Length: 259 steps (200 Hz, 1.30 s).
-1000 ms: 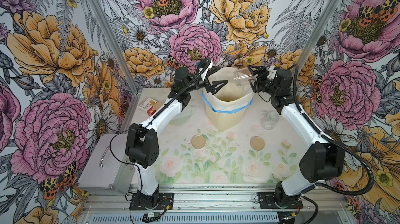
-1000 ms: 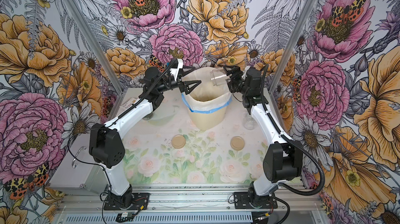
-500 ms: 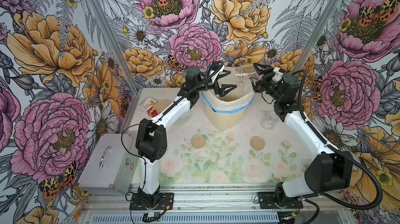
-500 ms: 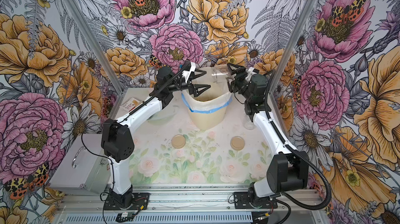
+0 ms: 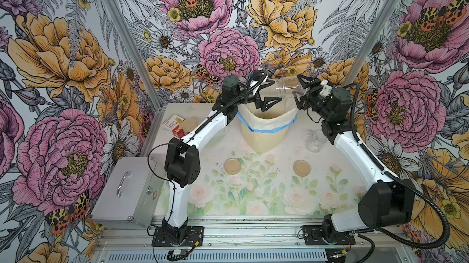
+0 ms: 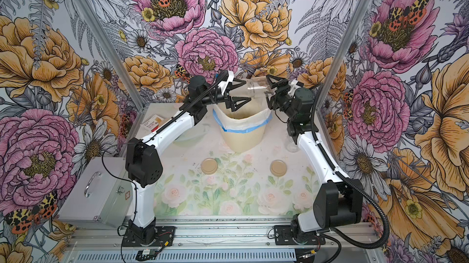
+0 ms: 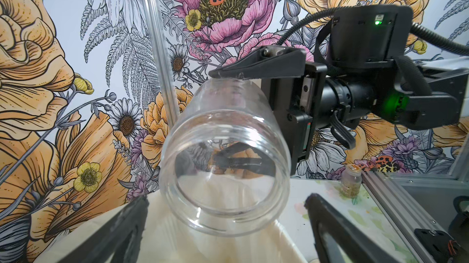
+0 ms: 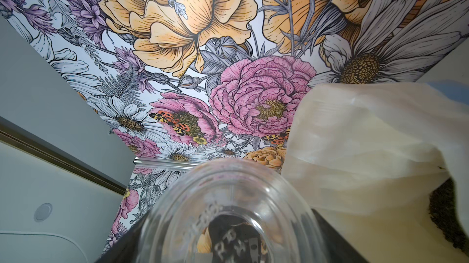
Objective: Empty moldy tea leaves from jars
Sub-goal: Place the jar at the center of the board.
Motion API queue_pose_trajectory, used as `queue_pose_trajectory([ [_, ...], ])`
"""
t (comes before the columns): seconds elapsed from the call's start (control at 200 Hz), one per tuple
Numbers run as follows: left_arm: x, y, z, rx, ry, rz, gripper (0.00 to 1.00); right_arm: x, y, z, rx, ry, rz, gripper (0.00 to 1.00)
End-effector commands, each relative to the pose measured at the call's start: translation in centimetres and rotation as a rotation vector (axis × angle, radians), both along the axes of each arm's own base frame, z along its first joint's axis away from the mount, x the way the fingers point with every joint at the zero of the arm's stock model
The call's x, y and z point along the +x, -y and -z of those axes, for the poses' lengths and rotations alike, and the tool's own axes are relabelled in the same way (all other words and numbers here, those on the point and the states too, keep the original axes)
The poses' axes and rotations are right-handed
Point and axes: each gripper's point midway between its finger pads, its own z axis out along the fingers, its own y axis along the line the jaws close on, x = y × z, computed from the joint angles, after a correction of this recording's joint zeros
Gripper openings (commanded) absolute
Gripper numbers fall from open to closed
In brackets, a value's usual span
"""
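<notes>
Above bin [image 5: 264, 137]: jar [image 5: 285, 89] lay gripped by right end effector [image 5: 299, 87], long axis near level, mouth toward left end effector [image 5: 272, 91], spread wide just beside; I judged moldy tea leaves [image 8: 446, 213] dumped.

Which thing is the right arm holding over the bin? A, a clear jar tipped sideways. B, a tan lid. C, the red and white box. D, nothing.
A: the right gripper clamps the clear jar, which lies tipped sideways above the bin.
</notes>
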Motion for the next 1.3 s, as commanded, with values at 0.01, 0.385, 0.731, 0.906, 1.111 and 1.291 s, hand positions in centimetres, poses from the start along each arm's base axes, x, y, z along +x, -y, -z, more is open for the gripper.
queue_pose_trajectory([
  [0.01,-0.2,1.1,0.2,0.021,0.016,0.006,0.99,-2.0,-0.3,-4.2,0.016,0.13,-0.03,0.68],
  [0.385,0.5,3.0,-0.4,0.014,0.028,0.001,0.99,-2.6,-0.4,-3.9,0.013,0.121,-0.04,0.68],
  [0.731,0.6,4.3,-0.1,0.017,0.036,-0.02,0.99,-3.1,-0.5,-4.1,0.013,0.122,-0.049,0.68],
  [0.906,0.7,4.8,-0.9,-0.013,0.057,-0.039,0.99,-3.3,-0.5,-3.9,0.011,0.115,-0.051,0.68],
  [1.111,0.7,4.9,-1.2,-0.029,0.065,-0.045,0.99,-3.4,-0.6,-3.9,0.012,0.11,-0.052,0.68],
  [1.291,0.5,5.0,-1.4,-0.038,0.068,-0.04,0.99,-3.4,-0.6,-3.7,0.011,0.1,-0.054,0.68],
])
